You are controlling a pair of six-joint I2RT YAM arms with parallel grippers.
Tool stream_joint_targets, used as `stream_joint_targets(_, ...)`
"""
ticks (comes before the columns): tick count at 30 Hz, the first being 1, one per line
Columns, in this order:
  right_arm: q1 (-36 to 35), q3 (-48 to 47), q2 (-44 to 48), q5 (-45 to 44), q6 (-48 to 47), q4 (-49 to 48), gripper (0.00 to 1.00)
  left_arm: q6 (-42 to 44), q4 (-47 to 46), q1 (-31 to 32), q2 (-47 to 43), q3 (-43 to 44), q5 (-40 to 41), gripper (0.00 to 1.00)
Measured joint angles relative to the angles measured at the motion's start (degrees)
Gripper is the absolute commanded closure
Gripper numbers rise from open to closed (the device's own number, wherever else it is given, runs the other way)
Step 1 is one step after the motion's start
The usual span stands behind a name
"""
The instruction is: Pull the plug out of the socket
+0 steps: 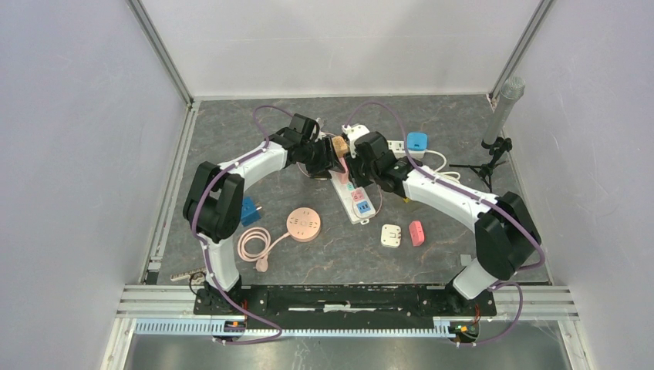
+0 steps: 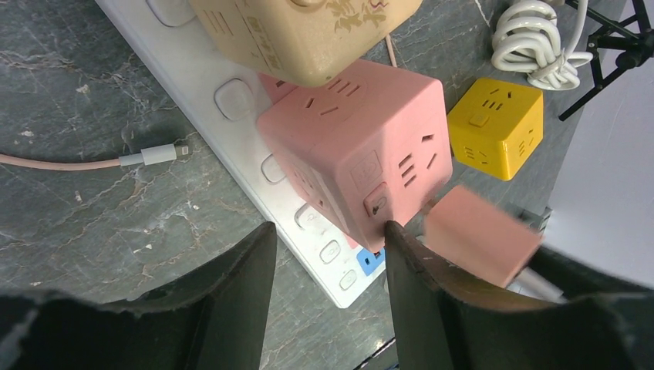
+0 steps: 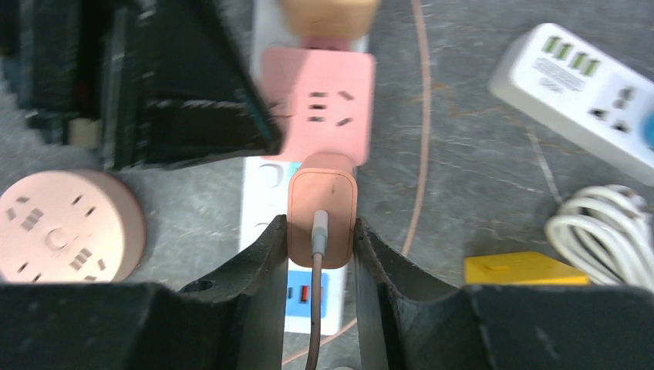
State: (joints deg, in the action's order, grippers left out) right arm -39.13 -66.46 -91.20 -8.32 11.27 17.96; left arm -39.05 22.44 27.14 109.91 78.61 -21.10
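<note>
Left end effector [image 2: 328, 231]: open. It sits low over the desk [image 2: 77, 100] and the white power strip [image 2: 193, 77]. One fingertip [image 2: 397, 239] rests at the lower corner of the socket and the other stands apart on the strip side, so nothing is clamped.
Socket: a pink cube socket [image 2: 347, 146] seated on the strip, just below a tan cube [image 2: 308, 31]. It lies between the two end effectors.
Plug [image 3: 322, 202]: a pink charger block. Its front end stands clear of the cube face that is turned toward the right arm. The prongs are not fully home.
Plug axis: the long axis runs from the cube face straight back between the right fingers. The prong end points at the cube, and the cable [image 3: 318, 308] leaves the rear toward the right wrist.
Right end effector [image 3: 320, 222]: closed on the plug, one finger flat on each side face.
Nearer arm: the right, which holds the plug. The left is on the cube's far side, placed as a brace.
Governing relation: plug axis and right fingers are in line, so the pull looks to be straight back, away from the cube, without twist.
Bystander: a yellow cube [image 2: 493, 127], well apart to the right.
</note>
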Motion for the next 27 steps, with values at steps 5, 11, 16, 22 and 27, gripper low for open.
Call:
stream_joint_targets(5,3.0,-0.2,0.7,-5.4,0.5,1.5,1.00,1.2,1.3,0.0,0.3,1.0,0.1,0.30)
stream_joint_targets(11,6.4,1.9,1.3,-7.4,0.7,3.2,1.00,2.9,3.2,-0.2,0.7,1.8,0.3,0.16)
stream_joint_targets(16,8.3,5.6,1.9,-4.9,1.5,4.4,1.00,4.5,5.7,-0.4,1.1,3.3,0.3,0.02)
stream_joint_targets(22,8.8,8.5,3.8,-0.5,1.8,6.8,1.00,6.0,9.2,-0.4,1.2,4.7,0.3,0.00)
stream_joint_targets(27,9.2,14.1,10.7,0.3,2.0,9.4,1.00,7.1,10.3,-0.4,1.0,5.9,1.1,0.00)
